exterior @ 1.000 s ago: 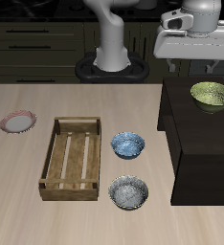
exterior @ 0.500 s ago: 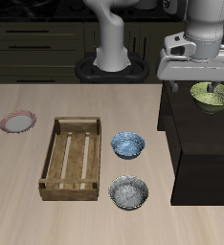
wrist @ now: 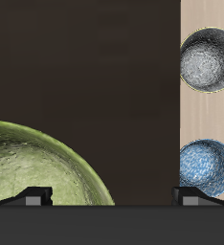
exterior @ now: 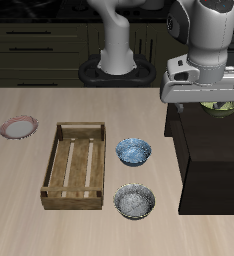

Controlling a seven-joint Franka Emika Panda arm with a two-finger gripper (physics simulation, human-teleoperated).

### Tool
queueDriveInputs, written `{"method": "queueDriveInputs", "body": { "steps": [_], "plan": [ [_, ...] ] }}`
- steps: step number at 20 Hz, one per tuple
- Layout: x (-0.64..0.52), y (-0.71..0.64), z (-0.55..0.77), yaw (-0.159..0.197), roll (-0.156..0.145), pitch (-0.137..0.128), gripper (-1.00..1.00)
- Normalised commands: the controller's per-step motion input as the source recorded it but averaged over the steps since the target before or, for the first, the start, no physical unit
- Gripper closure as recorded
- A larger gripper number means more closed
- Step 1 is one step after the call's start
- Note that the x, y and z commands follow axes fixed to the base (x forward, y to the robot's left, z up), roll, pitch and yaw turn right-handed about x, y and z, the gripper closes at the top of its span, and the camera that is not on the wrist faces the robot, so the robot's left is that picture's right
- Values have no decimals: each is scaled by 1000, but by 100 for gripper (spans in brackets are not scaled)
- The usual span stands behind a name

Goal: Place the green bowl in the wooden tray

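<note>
The green bowl (exterior: 228, 106) stands on a dark raised block (exterior: 204, 160) on the table. In the exterior view it is mostly hidden behind my hand. In the wrist view the green bowl (wrist: 37, 177) is close and large, with its speckled inside showing. My gripper (exterior: 219, 103) is open just above it, and its two fingertips (wrist: 35, 194) stand wide apart in the wrist view. One finger is over the bowl and the other mostly past the edge of the dark block. The wooden tray (exterior: 52, 165) lies on the table, well away from the bowl.
A blue patterned bowl (exterior: 133, 151) and a grey-white speckled bowl (exterior: 135, 201) sit between the tray and the dark block. Both show in the wrist view, the blue bowl (wrist: 206, 165) and the grey-white bowl (wrist: 209, 59). A small pink plate (exterior: 18, 127) lies to the left of the tray in the exterior view.
My gripper has come down toward the green bowl and now covers most of it in the exterior view. The bowls and tray have not moved.
</note>
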Motion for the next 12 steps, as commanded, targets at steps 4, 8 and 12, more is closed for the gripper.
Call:
{"method": "queueDriveInputs", "body": {
  "steps": [4,8,12],
  "plan": [
    [-228,10,-135,33,57,-15,100],
    [-202,47,87,-5,41,-25,100],
    [-228,-60,101,9,17,-23,100]
  ]
}}
